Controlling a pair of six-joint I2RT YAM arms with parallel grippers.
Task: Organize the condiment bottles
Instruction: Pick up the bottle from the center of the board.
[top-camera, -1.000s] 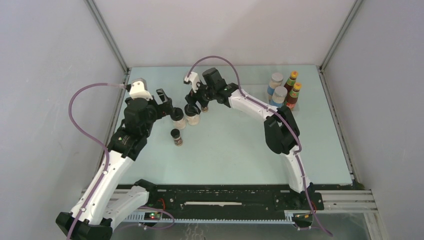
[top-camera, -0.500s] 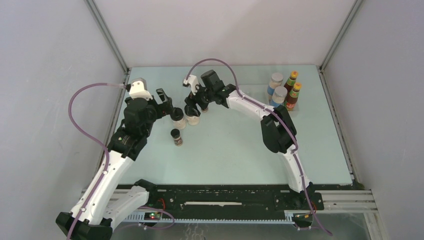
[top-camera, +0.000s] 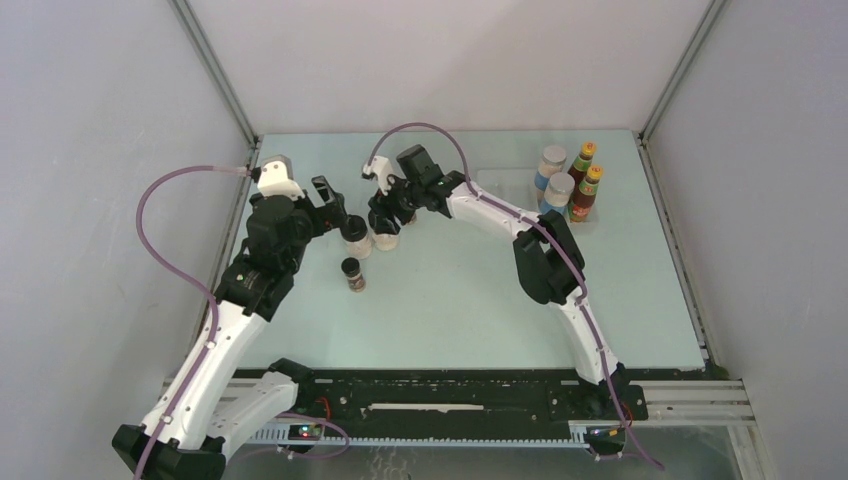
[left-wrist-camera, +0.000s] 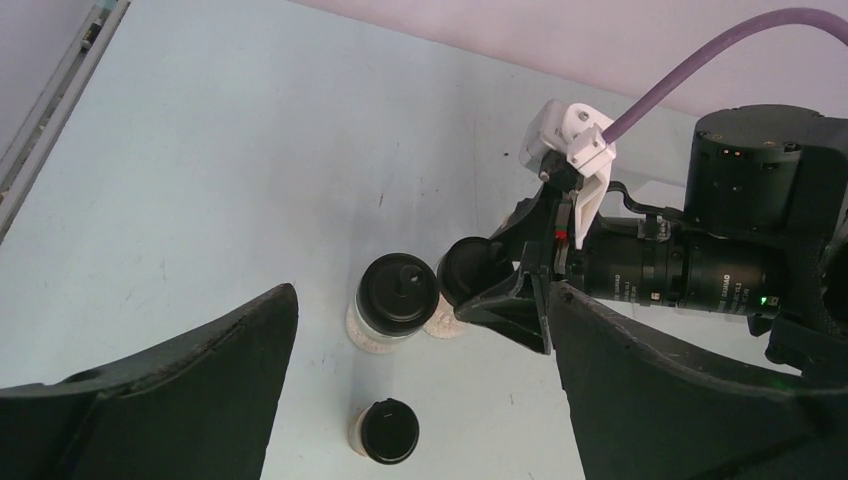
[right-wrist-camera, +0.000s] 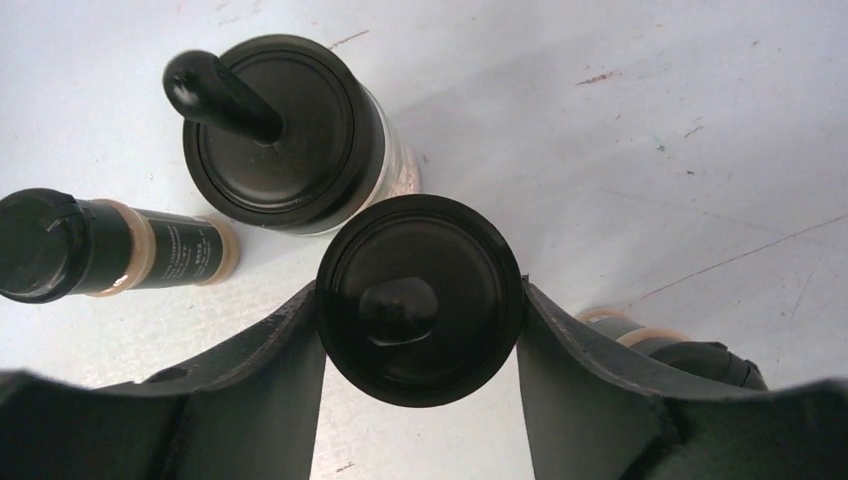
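Two black-lidded pale jars stand side by side at the table's back left. My right gripper (top-camera: 386, 214) is closing on the right-hand jar (right-wrist-camera: 420, 298), with both fingers against its lid. The other jar (top-camera: 354, 234) stands just left of it, with my left gripper (top-camera: 337, 212) open beside it and touching nothing. In the left wrist view that jar (left-wrist-camera: 398, 300) shows between the open fingers. One tiny dark jar (top-camera: 351, 273) stands in front. Another tiny dark jar (right-wrist-camera: 680, 350) peeks out behind my right finger. Two grey-lidded jars (top-camera: 552, 165) and two red sauce bottles (top-camera: 586, 178) are grouped at the back right.
The pale green table (top-camera: 460, 300) is walled in by grey panels left, right and back. A purple cable (top-camera: 420, 128) loops above the right wrist. The two wrists are close together over the left cluster of jars.
My right gripper has come down slightly and its fingers have closed in on the black-lidded jar. The left arm and the other bottles have stayed put.
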